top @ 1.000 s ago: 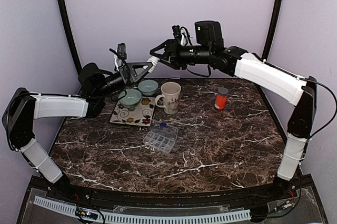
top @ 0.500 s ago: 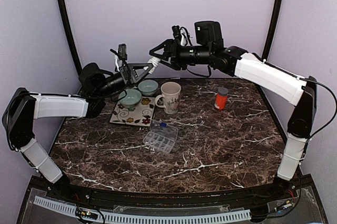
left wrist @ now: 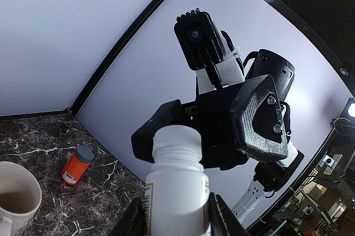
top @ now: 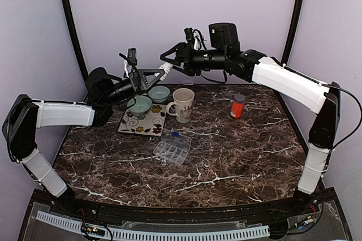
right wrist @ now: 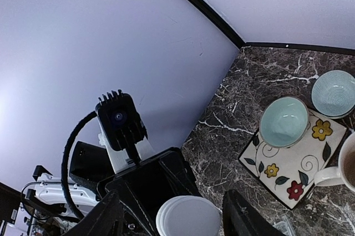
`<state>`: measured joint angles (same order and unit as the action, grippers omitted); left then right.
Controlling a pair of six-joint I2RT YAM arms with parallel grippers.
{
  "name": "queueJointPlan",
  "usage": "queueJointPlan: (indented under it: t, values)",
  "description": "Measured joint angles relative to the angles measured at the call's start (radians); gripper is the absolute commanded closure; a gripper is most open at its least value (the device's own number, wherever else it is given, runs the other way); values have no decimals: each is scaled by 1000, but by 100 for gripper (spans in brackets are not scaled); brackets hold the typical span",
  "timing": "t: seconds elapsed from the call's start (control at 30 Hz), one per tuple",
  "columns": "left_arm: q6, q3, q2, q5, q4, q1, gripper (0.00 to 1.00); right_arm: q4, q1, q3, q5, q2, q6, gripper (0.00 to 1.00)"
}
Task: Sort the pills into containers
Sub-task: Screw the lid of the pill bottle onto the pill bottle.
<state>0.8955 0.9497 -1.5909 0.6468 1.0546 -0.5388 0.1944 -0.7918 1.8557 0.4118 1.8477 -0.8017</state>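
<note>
My left gripper [top: 160, 73] is shut on a white pill bottle [top: 164, 69] and holds it in the air above the back left of the table, cap pointing at the right arm. In the left wrist view the bottle [left wrist: 176, 186] stands between my fingertips. My right gripper [top: 168, 60] is open, its jaws on either side of the bottle's white cap [right wrist: 188, 217] with gaps on both sides. A clear pill organizer [top: 172, 146] lies on the table's middle. An orange-red pill bottle [top: 238, 106] with a grey cap stands at the back right.
A floral tile [top: 142, 122] at the back left carries one teal bowl, with another on the table just behind the tile. A cream mug [top: 183, 105] stands right of it. The table is dark marble, with purple walls behind.
Almost nothing: the bottle and both grippers hold the same spot, with only a tiny shift of the bottle.
</note>
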Motion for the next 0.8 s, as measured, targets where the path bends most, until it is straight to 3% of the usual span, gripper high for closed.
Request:
queueJointPlan:
  t: [0.8]
  values:
    - [34, 0, 0, 126, -7, 53, 81, 69, 23, -26, -2, -75, 69, 37]
